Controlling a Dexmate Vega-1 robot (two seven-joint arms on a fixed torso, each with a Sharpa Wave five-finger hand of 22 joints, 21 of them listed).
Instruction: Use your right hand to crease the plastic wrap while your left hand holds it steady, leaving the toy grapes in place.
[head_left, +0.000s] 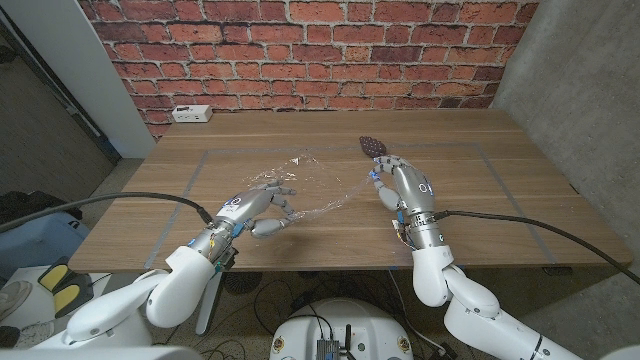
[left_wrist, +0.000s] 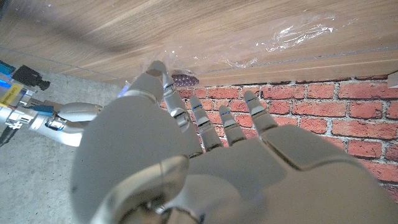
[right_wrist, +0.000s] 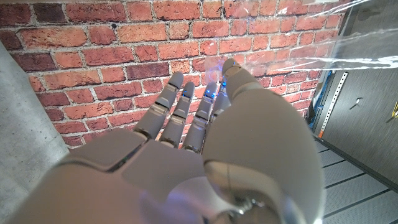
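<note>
A crumpled sheet of clear plastic wrap (head_left: 303, 183) is held stretched between my hands above mid-table. The dark purple toy grapes (head_left: 372, 146) sit just beyond its far right corner. My left hand (head_left: 258, 208) is at the wrap's near left edge, thumb and index finger pinching the film. To the right of the wrap stands my right hand (head_left: 404, 186), thumb and index finger pinching the film's right edge. In the left wrist view my left hand (left_wrist: 205, 162) points at the wrap (left_wrist: 292, 34) and grapes (left_wrist: 183, 79). In the right wrist view the wrap (right_wrist: 348, 37) glints past my right hand (right_wrist: 205, 143).
A white power strip (head_left: 193, 113) lies at the table's far left corner by the brick wall. Faint tape lines (head_left: 196, 170) mark a rectangle on the wooden table (head_left: 500, 200). Cables trail from both forearms near the front edge.
</note>
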